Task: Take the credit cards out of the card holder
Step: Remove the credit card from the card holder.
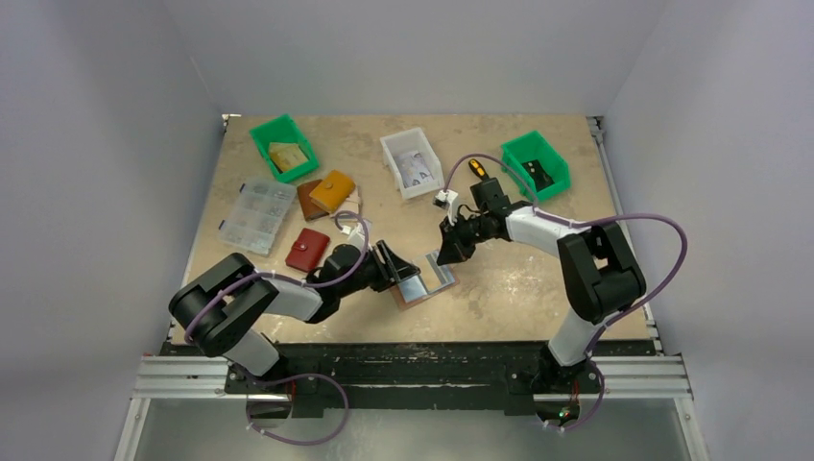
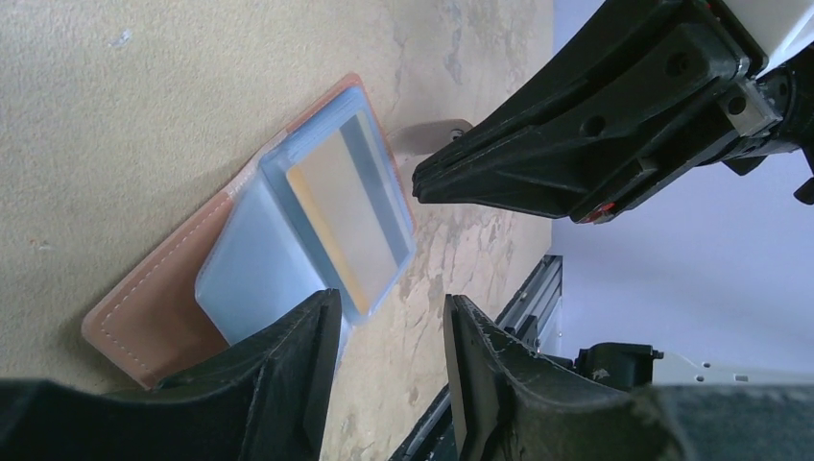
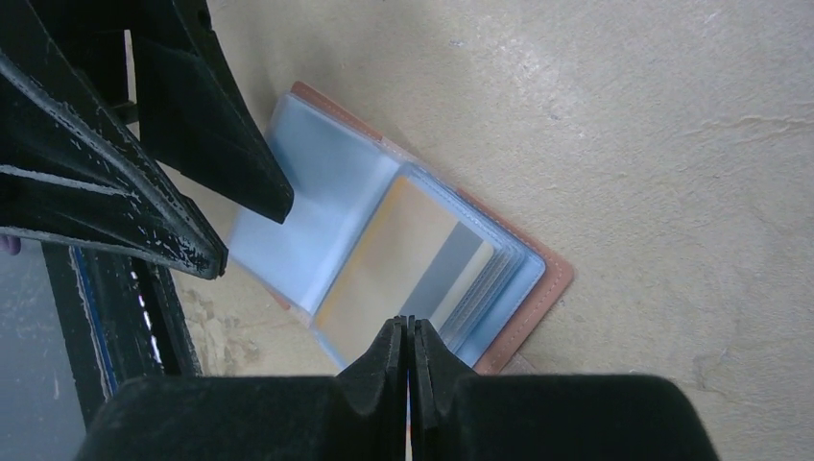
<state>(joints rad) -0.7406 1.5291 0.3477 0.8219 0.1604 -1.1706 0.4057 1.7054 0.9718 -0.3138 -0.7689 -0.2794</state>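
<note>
With the card holder (image 1: pixel 428 280) lying open mid-counter (image 1: pixel 538 293), I hold my left tool (image 2: pixel 391 305) half-open over its empty sleeve, seemingly to pin it, while my right tool (image 3: pixel 408 328) sits pinched shut at the edge of the tan-gold credit card (image 3: pixel 384 269), grip unconfirmed.

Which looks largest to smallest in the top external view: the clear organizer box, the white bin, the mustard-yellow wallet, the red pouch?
1. clear organizer box
2. white bin, though its raised rim sits nearer the camera
3. mustard-yellow wallet and red pouch: they look about alike, so I won't rank them.
</note>
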